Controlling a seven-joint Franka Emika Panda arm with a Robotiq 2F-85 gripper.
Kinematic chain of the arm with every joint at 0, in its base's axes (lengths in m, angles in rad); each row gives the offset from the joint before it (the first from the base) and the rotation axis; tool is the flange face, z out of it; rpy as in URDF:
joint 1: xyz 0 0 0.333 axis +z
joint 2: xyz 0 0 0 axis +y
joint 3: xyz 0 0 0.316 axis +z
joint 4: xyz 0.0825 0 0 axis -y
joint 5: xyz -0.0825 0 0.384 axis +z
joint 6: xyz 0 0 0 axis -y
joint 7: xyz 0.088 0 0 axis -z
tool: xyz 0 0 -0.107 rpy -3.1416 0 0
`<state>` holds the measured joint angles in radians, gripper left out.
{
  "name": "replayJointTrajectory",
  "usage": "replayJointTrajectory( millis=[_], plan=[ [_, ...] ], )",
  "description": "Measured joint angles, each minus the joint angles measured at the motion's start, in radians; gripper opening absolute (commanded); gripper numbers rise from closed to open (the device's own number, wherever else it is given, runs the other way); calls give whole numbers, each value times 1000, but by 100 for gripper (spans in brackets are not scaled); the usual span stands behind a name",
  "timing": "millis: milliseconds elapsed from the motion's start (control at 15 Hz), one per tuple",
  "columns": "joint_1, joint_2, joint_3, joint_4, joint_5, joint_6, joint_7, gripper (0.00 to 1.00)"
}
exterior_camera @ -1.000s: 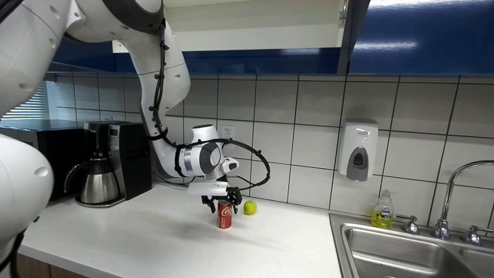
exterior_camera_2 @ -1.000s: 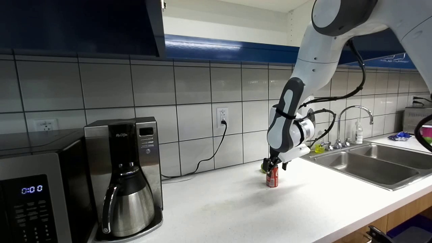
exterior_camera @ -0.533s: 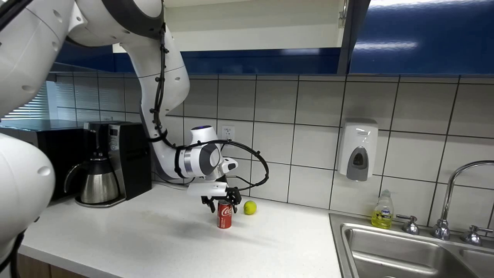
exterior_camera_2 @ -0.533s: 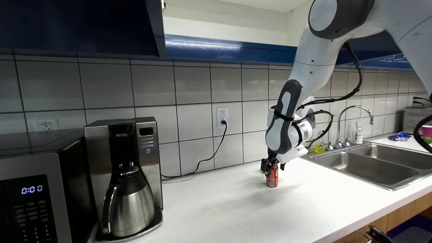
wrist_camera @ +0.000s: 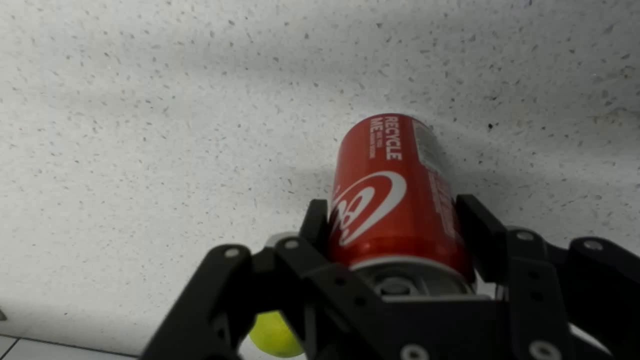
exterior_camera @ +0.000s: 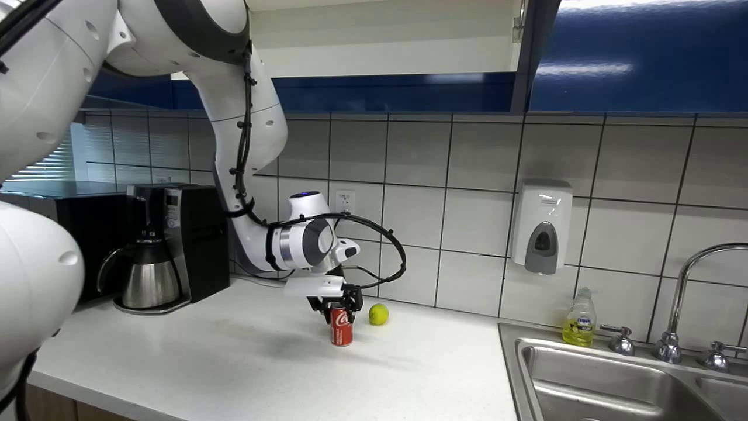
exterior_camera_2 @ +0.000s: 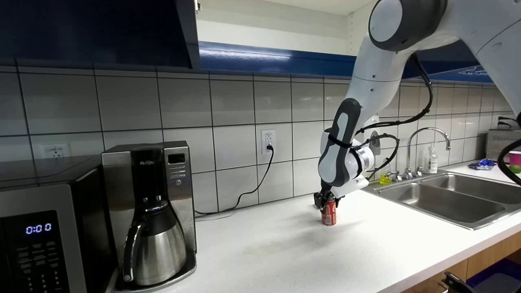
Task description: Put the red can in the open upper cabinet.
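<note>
Gripper [wrist_camera: 392, 215]: narrowed, holding the red can [wrist_camera: 387, 190] from both sides near its top. Can: upright on the counter [exterior_camera_2: 260, 252], right of center in the wrist view; print reads "RECYCLE ME", white script partly out of sight. Open upper cabinet [exterior_camera: 391, 92]: top center in both exterior views. Coffee maker [exterior_camera_2: 148, 183], left in an exterior view: marked "Mr. Coffee". Microwave display [exterior_camera_2: 38, 228], lower left: "0:00".

The can [wrist_camera: 390, 200] is red, lettered in white, the cabinet [exterior_camera: 397, 92] blue outside, the counter [wrist_camera: 150, 175] white speckled with grey.
</note>
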<state>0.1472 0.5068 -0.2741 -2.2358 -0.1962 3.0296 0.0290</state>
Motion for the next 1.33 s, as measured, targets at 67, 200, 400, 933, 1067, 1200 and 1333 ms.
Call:
replayJointTrajectory(
  millis=[67,200,400,933,1067,1200,1333],
  plan=[
    [2,0,0,1,0,0,0,40],
    [4,1,0,1,0,0,0,40],
    [8,1,0,1,0,0,0,40],
    [8,-13,35,0,6,-35,0,40],
    [8,-23,50,-2,6,-56,0,40],
    [8,-37,62,-7,6,-76,0,40],
    [8,-55,72,-13,6,-99,0,40]
  ],
)
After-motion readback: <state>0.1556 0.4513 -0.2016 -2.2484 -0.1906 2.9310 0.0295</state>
